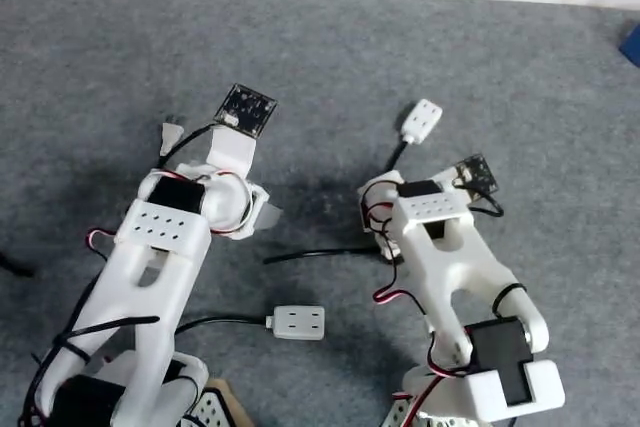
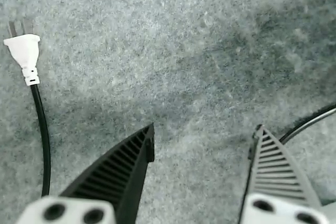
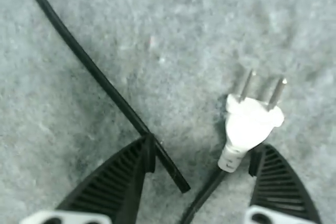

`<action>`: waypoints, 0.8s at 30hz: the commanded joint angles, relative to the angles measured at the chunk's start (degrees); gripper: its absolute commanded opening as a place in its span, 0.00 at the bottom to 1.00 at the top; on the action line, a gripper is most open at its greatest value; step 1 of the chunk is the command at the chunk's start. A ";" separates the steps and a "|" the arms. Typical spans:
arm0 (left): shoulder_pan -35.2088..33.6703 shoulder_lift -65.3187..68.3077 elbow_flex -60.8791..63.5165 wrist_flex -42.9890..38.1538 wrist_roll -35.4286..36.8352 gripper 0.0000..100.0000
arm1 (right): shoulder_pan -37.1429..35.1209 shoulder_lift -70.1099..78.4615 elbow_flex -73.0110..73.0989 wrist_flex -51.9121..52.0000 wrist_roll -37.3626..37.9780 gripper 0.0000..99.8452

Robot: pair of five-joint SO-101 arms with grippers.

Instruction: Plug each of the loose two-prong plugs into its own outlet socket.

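Left hand [image 2: 205,129] gapes wide, holding nothing; flat white two-prong plug [image 2: 23,51] lies apart. Right hand [image 3: 203,145] also open, empty. A round white plastic plug [image 3: 251,124] lies betw. its ribbed black fingers [image 3: 278,182] on the fuzzy grey carpet [image 1: 100,67].

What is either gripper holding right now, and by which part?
Nothing is held. The left gripper is open over bare carpet; the right gripper is open, a white plug lying loose beside one jaw.

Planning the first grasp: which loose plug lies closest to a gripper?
The plug just ahead of the open right gripper; the other plug lies well clear of the left gripper.
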 commanded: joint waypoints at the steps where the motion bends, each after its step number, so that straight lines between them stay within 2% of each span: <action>1: 0.57 -0.22 -0.22 -1.23 0.53 0.29 | 2.68 1.27 0.57 -0.31 -0.35 0.25; 6: 0.57 -0.22 -0.22 -1.23 0.53 0.29 | 4.88 1.27 0.31 -0.22 3.78 0.10; 9: 0.57 -0.22 -0.22 -1.23 0.53 0.29 | 5.05 1.27 0.57 -0.22 3.96 0.05; 18: 0.57 -0.22 -0.22 -1.23 0.53 0.29 | 4.70 1.19 0.57 1.01 5.80 0.04; 24: 0.57 -0.22 -0.22 -1.23 0.53 0.29 | 5.05 -3.82 -7.96 15.69 13.98 0.02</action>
